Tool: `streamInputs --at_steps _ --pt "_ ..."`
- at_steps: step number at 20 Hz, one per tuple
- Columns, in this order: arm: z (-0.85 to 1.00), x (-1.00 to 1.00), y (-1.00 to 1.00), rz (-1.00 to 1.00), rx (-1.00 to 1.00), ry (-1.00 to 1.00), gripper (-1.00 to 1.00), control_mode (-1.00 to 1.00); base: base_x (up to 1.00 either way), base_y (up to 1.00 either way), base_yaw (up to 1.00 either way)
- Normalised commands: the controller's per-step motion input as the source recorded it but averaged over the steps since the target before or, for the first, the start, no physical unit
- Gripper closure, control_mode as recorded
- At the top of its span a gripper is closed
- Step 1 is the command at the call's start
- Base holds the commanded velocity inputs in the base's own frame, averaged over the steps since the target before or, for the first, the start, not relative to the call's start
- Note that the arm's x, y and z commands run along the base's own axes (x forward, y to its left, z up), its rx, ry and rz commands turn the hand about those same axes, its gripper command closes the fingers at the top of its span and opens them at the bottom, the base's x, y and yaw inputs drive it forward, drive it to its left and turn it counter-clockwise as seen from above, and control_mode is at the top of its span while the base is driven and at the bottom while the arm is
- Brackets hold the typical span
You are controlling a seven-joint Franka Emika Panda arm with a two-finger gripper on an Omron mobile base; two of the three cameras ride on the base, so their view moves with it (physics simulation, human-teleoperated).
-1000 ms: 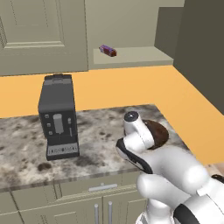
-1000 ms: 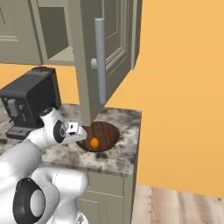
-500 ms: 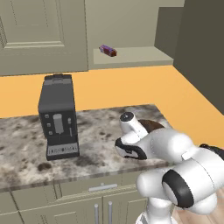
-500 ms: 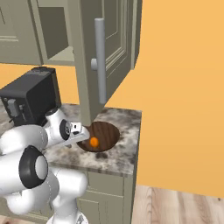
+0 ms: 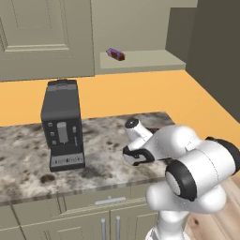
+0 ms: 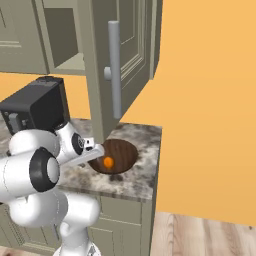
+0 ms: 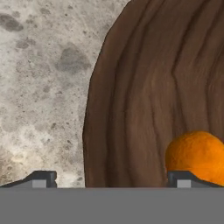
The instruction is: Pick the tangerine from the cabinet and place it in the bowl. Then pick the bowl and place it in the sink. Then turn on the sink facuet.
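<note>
The brown wooden bowl point(image 6: 122, 152) sits on the counter's right end, with the orange tangerine point(image 6: 107, 162) lying inside it. My gripper point(image 6: 98, 153) is low at the bowl's left rim, open. In the hand view the gripper point(image 7: 113, 179) straddles the rim of the bowl point(image 7: 148, 87). One fingertip point(image 7: 41, 178) is over the stone outside it. The other stands inside, just in front of the tangerine point(image 7: 197, 154). Nothing is held. The cabinet point(image 5: 140, 60) is up on the wall, with its door open. The sink and the sink facuet are out of view.
A black coffee machine point(image 5: 62, 124) stands on the speckled counter point(image 5: 28, 154), left of the arm. A purple-and-brown wrapped bar point(image 5: 115, 54) lies on the cabinet shelf. An open cabinet door with a long bar handle point(image 6: 115, 70) hangs above the bowl. The counter ends just right of the bowl.
The hand has shifted left to the bowl's rim while the elbow rose. The jaws stayed open and the tangerine stayed in the bowl.
</note>
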Motion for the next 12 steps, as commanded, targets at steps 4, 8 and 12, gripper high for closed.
streamInputs --at_steps 4,8,12 --pt "-0.17 0.01 -0.08 0.00 -0.06 0.00 1.00 -1.00 0.00 0.00 0.00" --pt "-0.14 0.00 -0.09 0.00 -0.04 0.00 1.00 -1.00 0.00 0.00 0.00" --pt "-0.04 0.00 -0.13 0.00 0.00 0.02 1.00 -1.00 0.00 0.00 0.00"
